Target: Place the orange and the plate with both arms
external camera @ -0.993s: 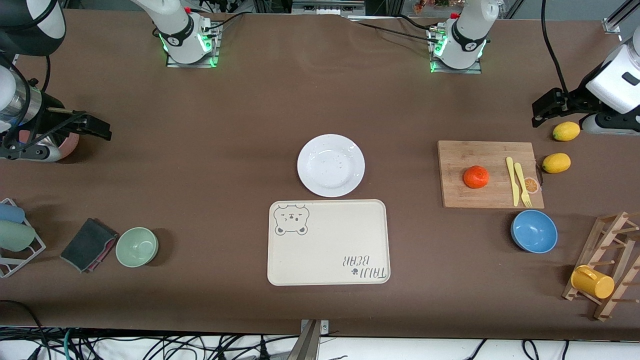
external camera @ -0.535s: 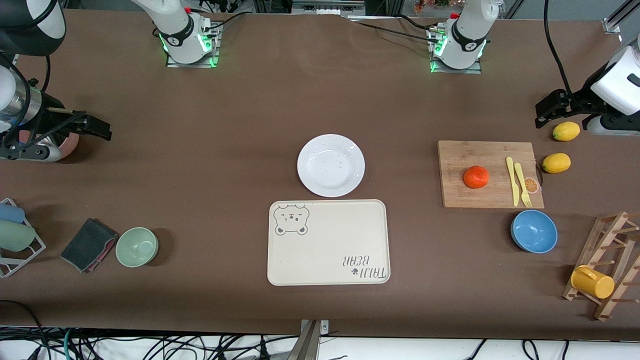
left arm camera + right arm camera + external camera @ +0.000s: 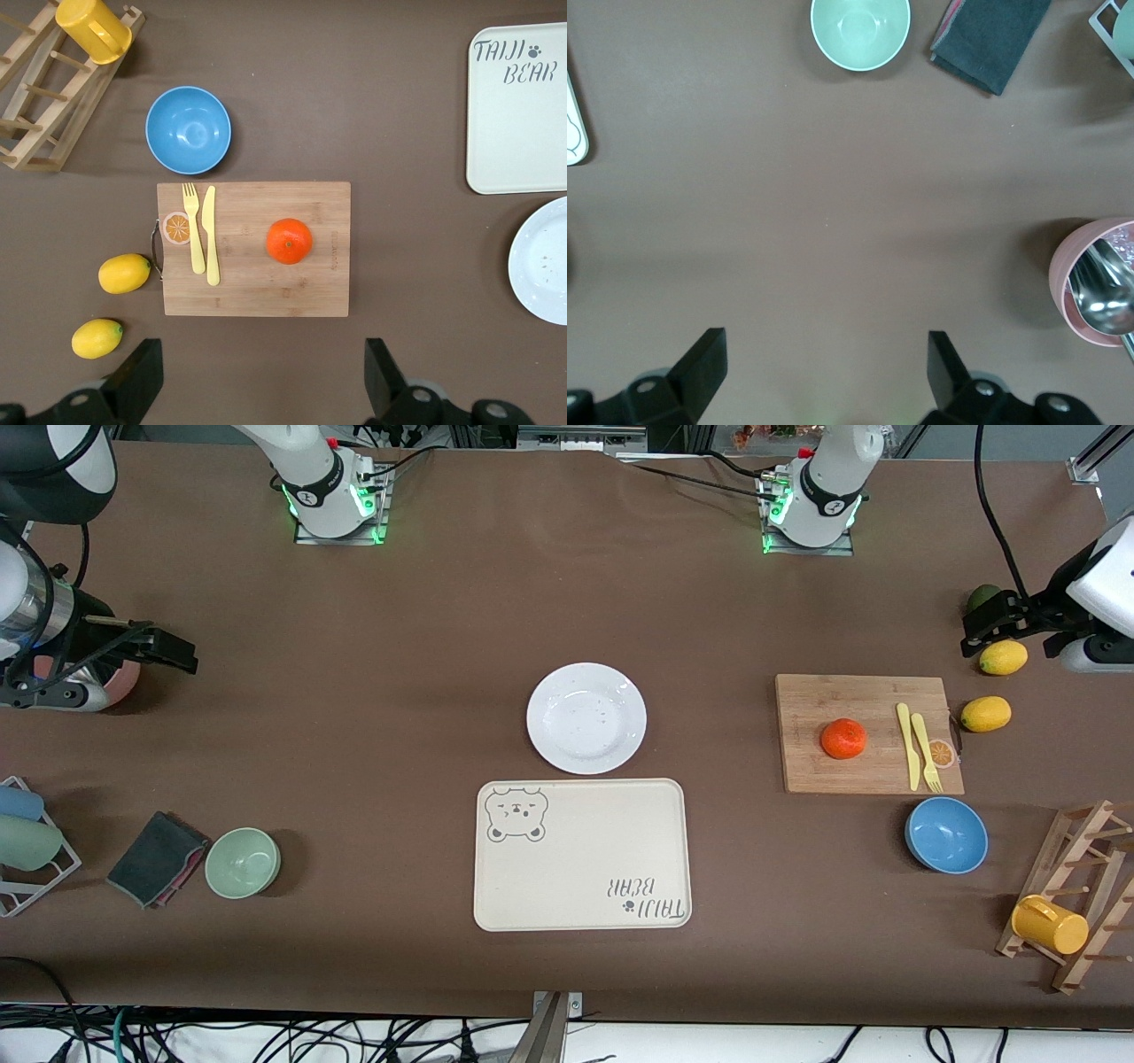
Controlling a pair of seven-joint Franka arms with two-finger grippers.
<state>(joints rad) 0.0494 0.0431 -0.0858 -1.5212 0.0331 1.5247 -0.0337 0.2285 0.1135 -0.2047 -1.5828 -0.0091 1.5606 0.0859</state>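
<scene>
At the right arm's end of the brown table (image 3: pixel 399 629), the right gripper (image 3: pixel 164 651) hangs with its black fingers (image 3: pixel 700 359) spread wide and empty, over bare tabletop beside a pink cup holding a metal spoon (image 3: pixel 1097 283). Nearer the front camera lie a dark folded cloth (image 3: pixel 155 859) and a pale green bowl (image 3: pixel 243 862). Mid-table sits the round glossy white plate (image 3: pixel 586 717), just beside the beige rectangular bear-print tray (image 3: pixel 581 855), which lies nearer the camera. Toward the left arm's end, the small bright orange (image 3: pixel 843 739) rests on a bamboo cutting board (image 3: pixel 824 700), near a yellow plastic knife and fork (image 3: pixel 918 746). A blue bowl (image 3: pixel 946 834) stands nearer the camera; two yellow lemons (image 3: pixel 985 714) lie just off the board. The left gripper (image 3: pixel 988 624), fingers (image 3: pixel 137 376) wide apart and empty, hangs over the lemons.
</scene>
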